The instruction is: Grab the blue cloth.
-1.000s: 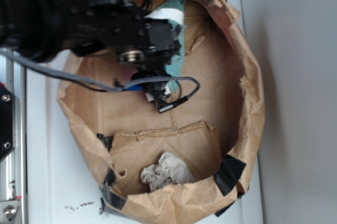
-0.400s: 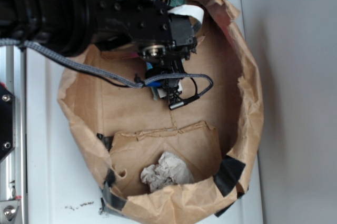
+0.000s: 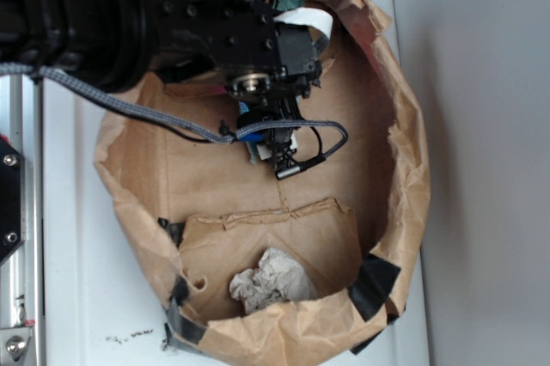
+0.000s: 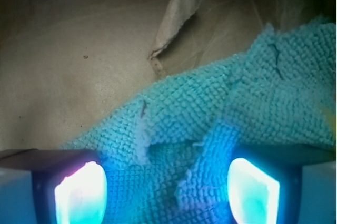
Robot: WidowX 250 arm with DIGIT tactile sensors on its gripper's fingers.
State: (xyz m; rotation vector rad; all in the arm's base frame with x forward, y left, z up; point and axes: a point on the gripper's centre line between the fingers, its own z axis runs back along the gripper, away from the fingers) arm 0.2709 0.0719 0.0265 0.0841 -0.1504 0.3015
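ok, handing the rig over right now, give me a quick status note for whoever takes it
Tool: open, fingers apart, lit pads either side of the blue cloth. Nothing gripped yet.
Blue cloth: lying rumpled on the floor of the brown paper bag, directly under the tool. In the exterior view the arm covers nearly all of it.
Also in the bag: a grey-white crumpled wad at the near end, well away from the tool. Not the target.
Done: tool positioned over the cloth, which sits between the fingers.
Left: probably lower a little if needed, close on the cloth, lift. The wrist view does not show whether the pads touch the fabric.
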